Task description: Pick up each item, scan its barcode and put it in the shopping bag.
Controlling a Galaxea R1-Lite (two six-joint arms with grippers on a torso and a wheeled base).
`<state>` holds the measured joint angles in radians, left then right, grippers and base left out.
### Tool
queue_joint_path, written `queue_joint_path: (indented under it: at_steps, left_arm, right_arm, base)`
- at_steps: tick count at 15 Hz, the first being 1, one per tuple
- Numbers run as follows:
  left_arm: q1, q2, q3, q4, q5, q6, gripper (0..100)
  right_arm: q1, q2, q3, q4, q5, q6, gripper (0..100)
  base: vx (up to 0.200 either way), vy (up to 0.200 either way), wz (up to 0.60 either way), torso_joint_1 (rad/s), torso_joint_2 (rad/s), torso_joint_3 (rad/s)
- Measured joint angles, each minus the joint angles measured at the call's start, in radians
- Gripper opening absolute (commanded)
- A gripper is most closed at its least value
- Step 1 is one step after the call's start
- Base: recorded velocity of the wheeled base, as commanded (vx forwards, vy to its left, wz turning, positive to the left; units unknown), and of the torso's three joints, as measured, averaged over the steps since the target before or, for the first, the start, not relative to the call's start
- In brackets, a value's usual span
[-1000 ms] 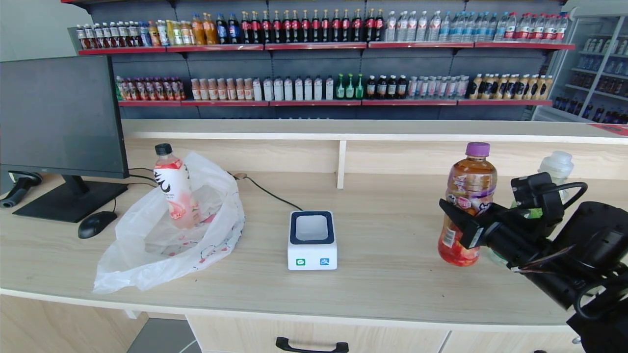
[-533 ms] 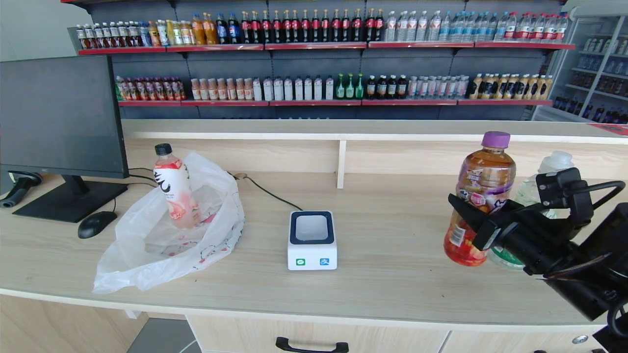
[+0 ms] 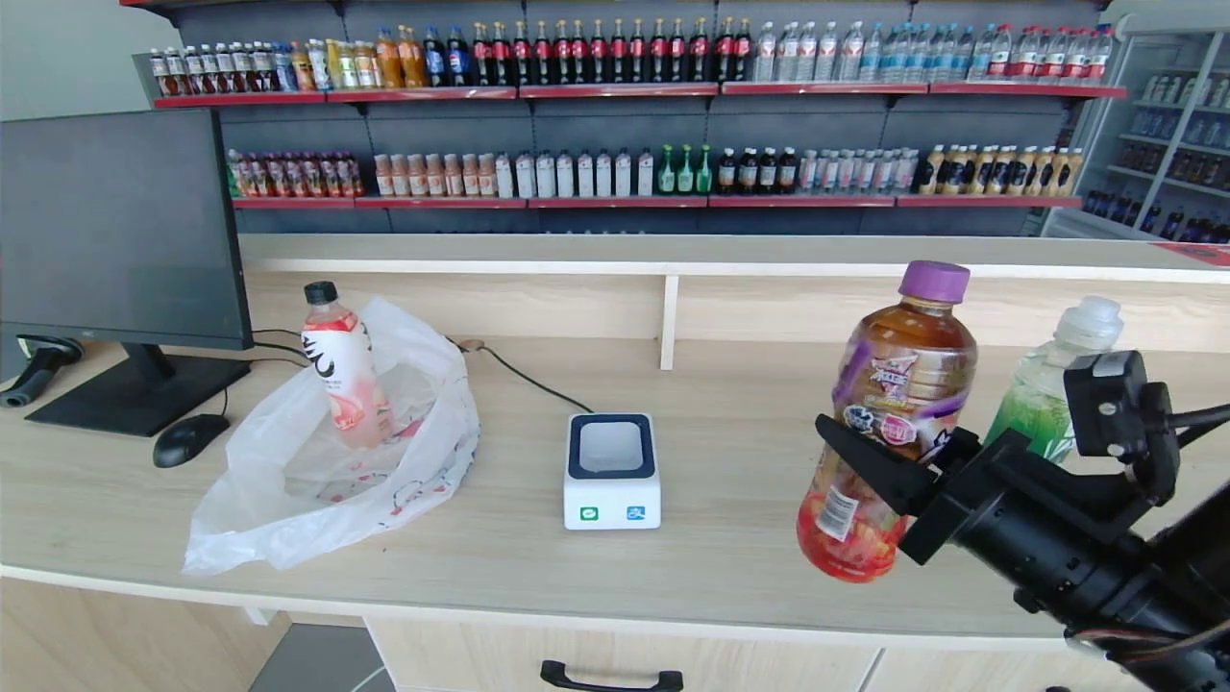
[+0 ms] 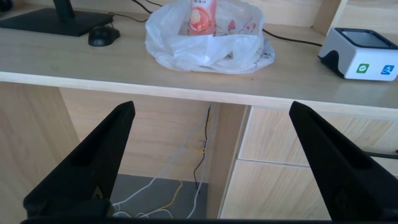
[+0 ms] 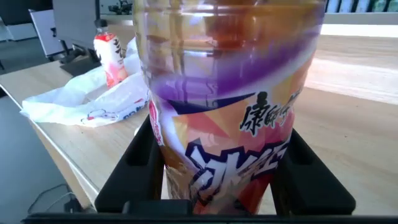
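Lone scanner (image 3: 612, 471) between bottle (image 3: 889, 423) and shopping bag (image 3: 432, 437)

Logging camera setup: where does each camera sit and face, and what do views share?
Head view: on the robot's head, looking forward and down over the counter toward drink shelves; right gripper gripping the purple-capped bottle.
Left wrist view: on the left wrist, low, facing the counter's front; left gripper, jaws apart.
Right wrist view: on the right wrist, facing across the counter past the held bottle.
Shared: shopping bag with its pink bottle in all three; scanner in head and left wrist views.
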<state>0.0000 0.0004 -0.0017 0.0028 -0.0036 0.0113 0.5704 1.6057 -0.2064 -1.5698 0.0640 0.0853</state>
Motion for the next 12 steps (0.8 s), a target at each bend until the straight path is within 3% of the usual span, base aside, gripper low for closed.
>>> queue_joint_path:
  at_steps: [5, 12]
  left_arm:
    - [0.000, 0.000, 0.000, 0.000, 0.000, 0.000, 100]
    - [0.000, 0.000, 0.000, 0.000, 0.000, 0.000, 100]
  right_arm:
    - [0.131, -0.067, 0.029, 0.000, 0.061, 0.147, 0]
    - [0.154, -0.099, -0.077, -0.002, 0.101, 0.354, 0]
  base:
    - [0.000, 0.000, 0.00, 0.000, 0.00, 0.000]
    - [0.000, 0.000, 0.00, 0.000, 0.00, 0.000]
